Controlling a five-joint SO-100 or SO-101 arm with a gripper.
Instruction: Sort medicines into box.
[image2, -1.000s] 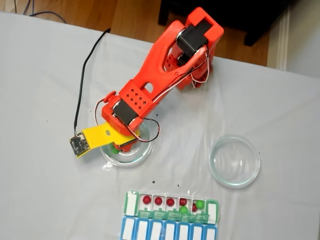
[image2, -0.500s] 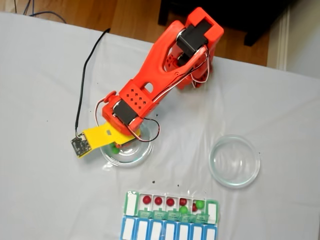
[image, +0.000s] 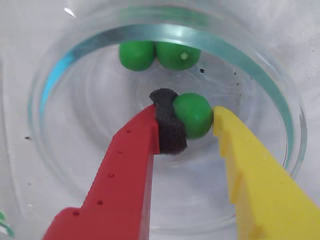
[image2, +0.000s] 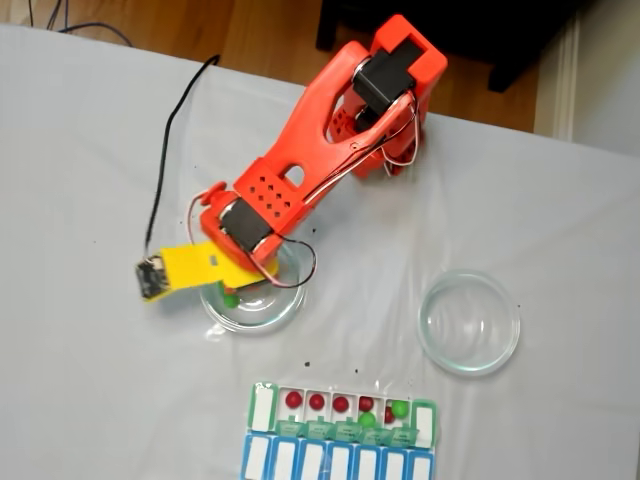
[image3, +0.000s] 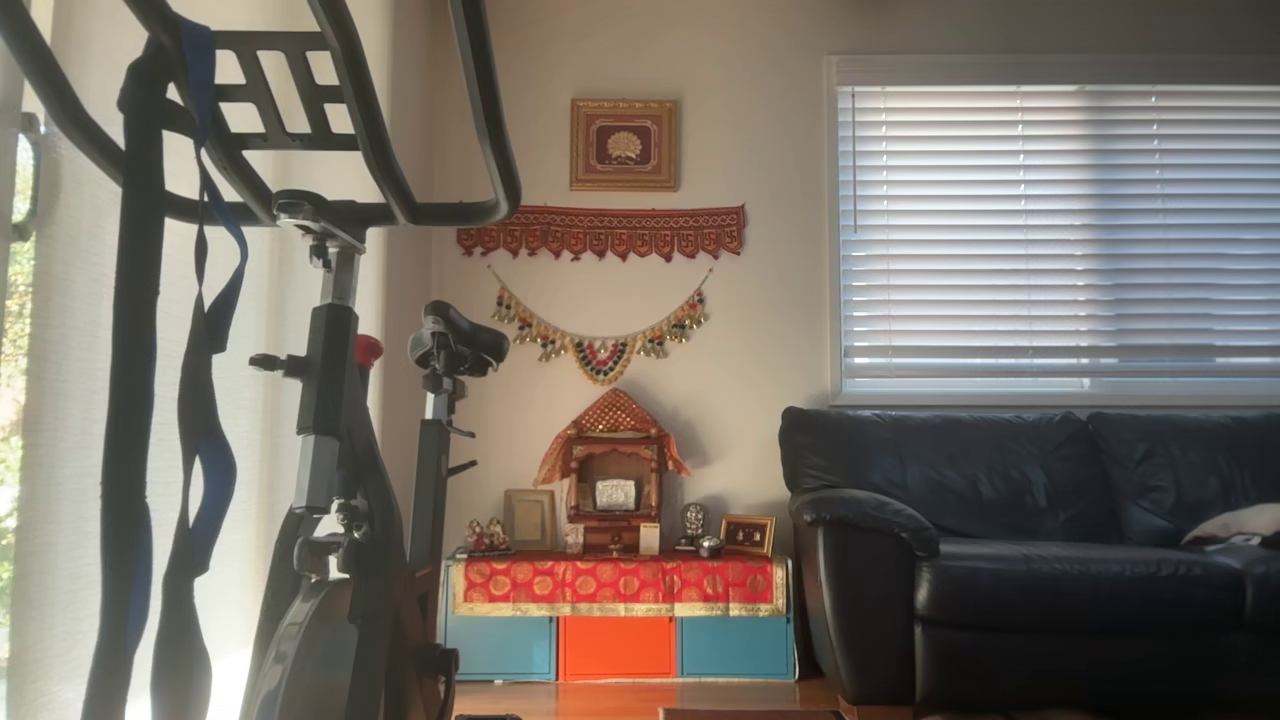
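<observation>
Pinching one green pill (image: 192, 115) between the red finger's black foam pad (image: 169, 125) and the yellow finger (image: 250, 165), the gripper (image: 187, 122) is sitting inside the clear dish (image2: 290, 305). Two green pills (image: 157, 55) are lying beyond. The pill organizer (image2: 345, 408) is sitting near the table's lower edge in the fixed view.

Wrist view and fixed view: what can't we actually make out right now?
- Fixed view: the gripper tips and most of the left dish are hidden under the orange arm; one green pill peeks out.
- Fixed view: pill counts per compartment of the box are blurred and too small; the blue row is cut by the bottom edge.
- Wrist view: the held pill lifted or resting on the dish: cannot tell.
</observation>
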